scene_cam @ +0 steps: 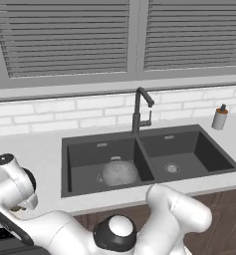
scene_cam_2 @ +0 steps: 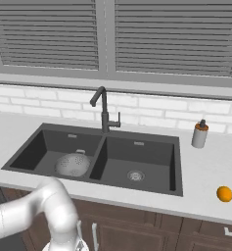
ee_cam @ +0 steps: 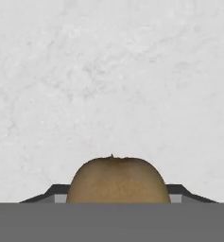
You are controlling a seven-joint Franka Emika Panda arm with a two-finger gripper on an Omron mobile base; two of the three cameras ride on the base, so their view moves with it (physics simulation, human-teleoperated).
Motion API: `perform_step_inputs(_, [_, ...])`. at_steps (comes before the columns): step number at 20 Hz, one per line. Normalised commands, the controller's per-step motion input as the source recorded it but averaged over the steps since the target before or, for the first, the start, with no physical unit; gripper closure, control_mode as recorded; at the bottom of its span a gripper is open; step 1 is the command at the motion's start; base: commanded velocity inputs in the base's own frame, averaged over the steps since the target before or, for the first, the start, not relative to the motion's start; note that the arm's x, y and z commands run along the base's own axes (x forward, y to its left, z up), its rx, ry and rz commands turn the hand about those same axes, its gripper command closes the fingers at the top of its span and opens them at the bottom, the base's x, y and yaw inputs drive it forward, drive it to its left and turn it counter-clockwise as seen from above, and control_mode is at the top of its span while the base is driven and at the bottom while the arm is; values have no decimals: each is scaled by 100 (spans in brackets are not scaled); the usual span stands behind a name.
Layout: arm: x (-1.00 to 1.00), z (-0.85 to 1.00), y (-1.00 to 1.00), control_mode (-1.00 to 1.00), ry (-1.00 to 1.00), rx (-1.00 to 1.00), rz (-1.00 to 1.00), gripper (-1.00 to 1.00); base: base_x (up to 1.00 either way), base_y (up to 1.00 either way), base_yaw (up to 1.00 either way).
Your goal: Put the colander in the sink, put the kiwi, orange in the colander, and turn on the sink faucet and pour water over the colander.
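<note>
While fingers flank it, kiwi (stem-end up) lies crosswise.

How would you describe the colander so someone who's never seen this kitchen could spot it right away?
Start at the dark grey double-basin sink set in the pale counter under the shuttered window. Look into the basin on the left of the tall dark faucet: the colander sits on its floor. It is a rounded silvery metal bowl dotted with small holes, the only shiny thing in either basin besides the flat drains.
</note>
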Motion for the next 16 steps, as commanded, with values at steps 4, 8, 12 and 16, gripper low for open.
perform_step_inputs(4, [-31, 86, -43, -100, -21, 11, -20, 100, 0, 0, 0])
perform_step_inputs(8, [-16, 100, -73, -100, -14, 18, -36, 100, 0, 0, 0])
perform_step_inputs(12, [0, 100, -79, -100, -17, 26, -41, 100, 0, 0, 0])
perform_step_inputs(16, [1, 93, -99, -100, -6, 24, -37, 100, 0, 0, 0])
